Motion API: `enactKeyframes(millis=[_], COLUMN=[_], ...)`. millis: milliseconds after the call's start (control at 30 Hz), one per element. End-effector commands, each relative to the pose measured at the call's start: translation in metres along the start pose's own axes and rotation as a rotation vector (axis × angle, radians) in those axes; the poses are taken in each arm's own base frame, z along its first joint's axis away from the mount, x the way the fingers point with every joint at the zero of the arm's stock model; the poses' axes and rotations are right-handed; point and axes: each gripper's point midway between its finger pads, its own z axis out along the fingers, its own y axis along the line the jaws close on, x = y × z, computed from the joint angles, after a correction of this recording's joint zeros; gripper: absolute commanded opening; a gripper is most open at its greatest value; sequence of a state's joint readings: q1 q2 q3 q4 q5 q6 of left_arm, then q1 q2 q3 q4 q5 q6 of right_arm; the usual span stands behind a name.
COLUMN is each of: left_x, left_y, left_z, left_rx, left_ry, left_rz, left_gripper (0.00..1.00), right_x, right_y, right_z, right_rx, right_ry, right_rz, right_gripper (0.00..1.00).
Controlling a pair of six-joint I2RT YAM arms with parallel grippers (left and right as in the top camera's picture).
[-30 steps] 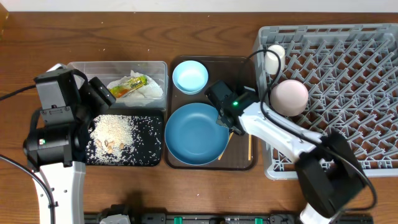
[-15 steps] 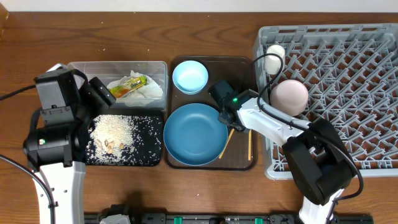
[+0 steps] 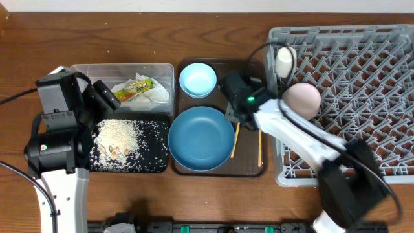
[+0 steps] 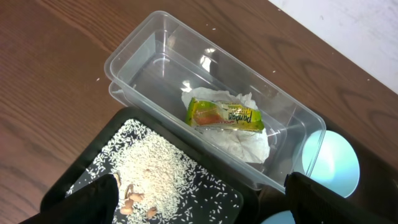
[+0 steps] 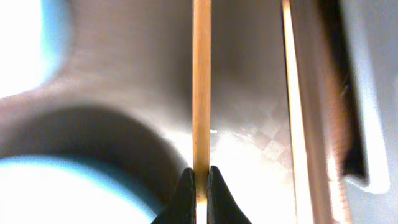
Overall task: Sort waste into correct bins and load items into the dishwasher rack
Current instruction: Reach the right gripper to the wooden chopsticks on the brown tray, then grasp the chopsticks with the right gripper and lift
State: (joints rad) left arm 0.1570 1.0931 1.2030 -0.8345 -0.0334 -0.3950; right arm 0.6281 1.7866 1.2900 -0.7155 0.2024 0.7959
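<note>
Wooden and thin, one chopstick sits pinched around its middle between the tips of your right pincer, whose jaws are closed tight on it. You cannot tell whether the stick is clear of the surface. A second chopstick lies apart to its right on the brown tray. Seen from overhead, the gripped stick runs just beside the rim of the big blue bowl, with the small blue bowl behind it on the same tray. To the right, the grey rack holds a pink bowl and a white cup near its left edge. Your left pincer is spread wide, gripping nothing, above the black tray strewn with rice. Beside that tray, the clear tub contains the napkin with the wrapper on top.
</note>
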Motion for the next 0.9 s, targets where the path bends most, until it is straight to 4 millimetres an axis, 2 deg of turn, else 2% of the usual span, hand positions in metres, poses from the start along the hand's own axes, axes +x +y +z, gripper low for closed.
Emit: enactKeyframes(millis=[0, 133, 200, 267, 433, 567, 833, 867], left_x=[-0.004, -0.004, -0.004, -0.004, -0.004, -0.004, -0.004, -0.004], left_y=[0.002, 0.002, 0.002, 0.002, 0.002, 0.002, 0.002, 0.002], left_z=[-0.001, -0.001, -0.001, -0.001, -0.001, -0.001, -0.001, -0.001], left_rx=[-0.013, -0.013, -0.013, -0.012, -0.013, -0.013, -0.013, -0.013], left_ry=[-0.010, -0.010, -0.010, -0.010, -0.010, -0.010, -0.010, -0.010], left_rz=[0.001, 0.002, 0.002, 0.002, 0.001, 0.001, 0.002, 0.002], left_gripper=[0.88, 0.88, 0.88, 0.88, 0.88, 0.88, 0.88, 0.88], right_x=[-0.041, -0.052, -0.053, -0.052, -0.044, -0.044, -0.042, -0.041], right_y=[0.005, -0.023, -0.039, -0.058, -0.098, -0.116, -0.126, -0.125], right_z=[-0.072, -0.116, -0.129, -0.134, -0.118, -0.101, -0.074, -0.070], right_rx=[-0.109, -0.107, -0.086, -0.048, 0.045, 0.083, 0.123, 0.120], right_ry=[-0.155, -0.214, -0.220, -0.203, -0.099, -0.053, 0.021, 0.030], right_rz=[-0.161, -0.248, -0.299, -0.342, -0.332, -0.295, -0.277, -0.277], right_gripper=[0.01, 0.01, 0.01, 0.01, 0.01, 0.01, 0.01, 0.05])
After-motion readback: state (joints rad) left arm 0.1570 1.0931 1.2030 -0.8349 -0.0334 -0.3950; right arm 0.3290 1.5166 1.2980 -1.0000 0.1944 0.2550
